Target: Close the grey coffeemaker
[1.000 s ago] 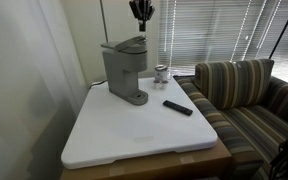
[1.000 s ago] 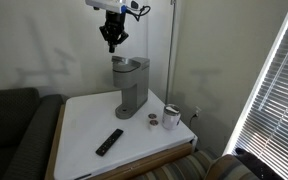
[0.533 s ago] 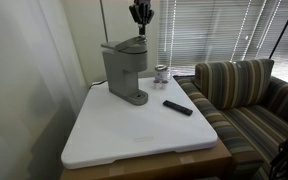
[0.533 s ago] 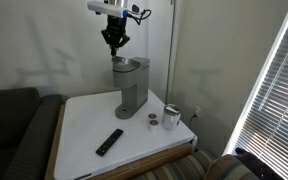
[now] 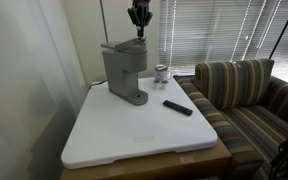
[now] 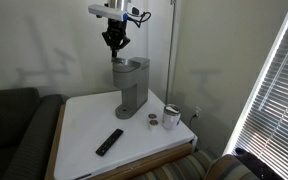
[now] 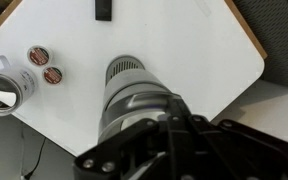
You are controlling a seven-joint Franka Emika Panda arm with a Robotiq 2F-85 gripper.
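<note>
The grey coffeemaker (image 5: 124,72) stands at the back of the white bench (image 5: 134,140). The end effector (image 6: 114,46) hangs directly above its lid and touches it, fingers drawn together to a narrow tip. In both exterior views the lid looks still partly raised, its front edge tilted up, so it is not yet latched.

The main risk is a push that lands off-centre. The top is rounded, so a narrow tip could skid off toward the front or the side, and the lid would be left unlatched. The machine is tall on a small base, and the bench looks smooth, so a slanted press could tilt it or shove it along. The mug (image 5: 161,73) and two small pods (image 7: 39,57) sit just beside the coffeemaker on one flank and would be struck first. The black remote (image 5: 178,107) lies in front of the coffeemaker, farther off, and seems safe. Too hard a descent would load the hinge, so any press should be straight down over the middle of the lid.
</note>
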